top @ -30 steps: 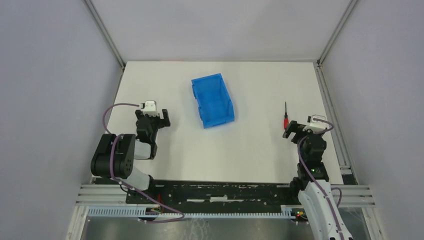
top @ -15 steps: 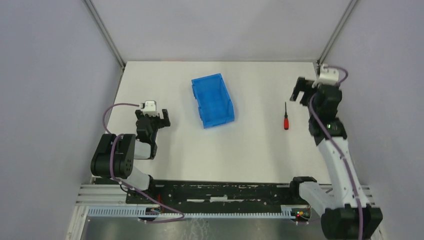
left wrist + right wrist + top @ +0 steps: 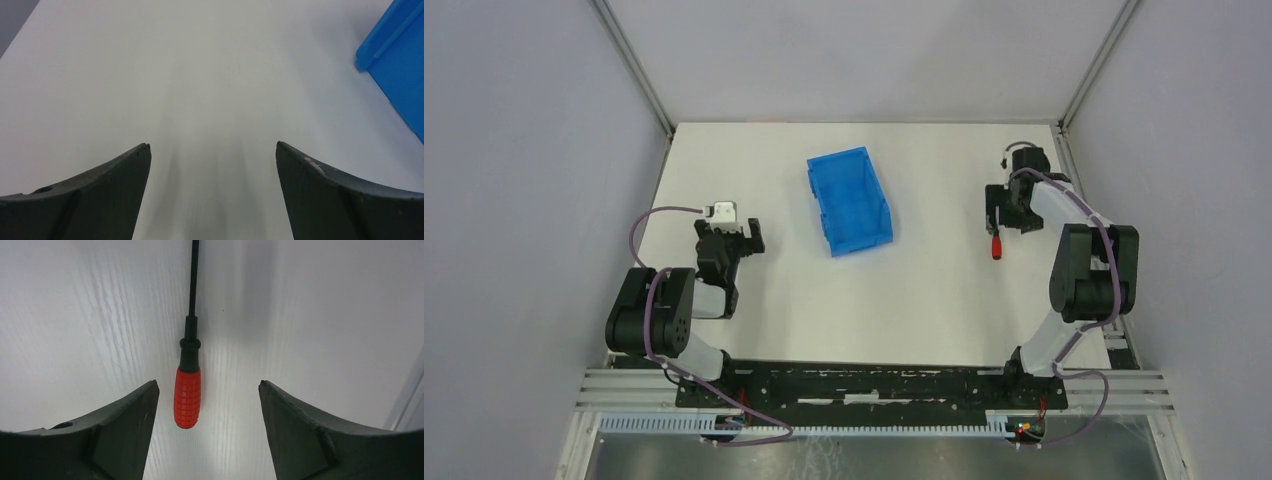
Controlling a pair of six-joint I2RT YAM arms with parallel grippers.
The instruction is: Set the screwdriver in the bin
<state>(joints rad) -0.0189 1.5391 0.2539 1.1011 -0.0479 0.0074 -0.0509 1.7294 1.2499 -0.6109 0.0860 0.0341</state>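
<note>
Top external view: the right gripper (image 3: 1001,210) has moved since half a second ago. Then it was raised toward the far right corner of the table (image 3: 904,300), past the tip of the screwdriver (image 3: 996,246). Now it sits directly over the tool, with the arm folded back on itself. The black shaft, in full view before, is hidden under the gripper, and only the red handle shows just on its near side. The screwdriver itself lies where it lay. The bin (image 3: 849,200) has not shifted and stands well off to the left of that gripper, across open table. The left gripper (image 3: 742,233) is unchanged, with the bin to its right and slightly farther out.

Left wrist view: the left gripper (image 3: 212,145) is spread wide with only table between its fingers. A corner of the bin (image 3: 395,65) shows ahead and to the right, apart from the fingers.

Right wrist view: the right gripper (image 3: 207,385) is spread wide and grasps nothing. The screwdriver (image 3: 190,345) lies flat between its fingers, handle nearest the camera and shaft pointing straight ahead. The handle lies closer to the finger on the left of the view, and neither finger touches it.
</note>
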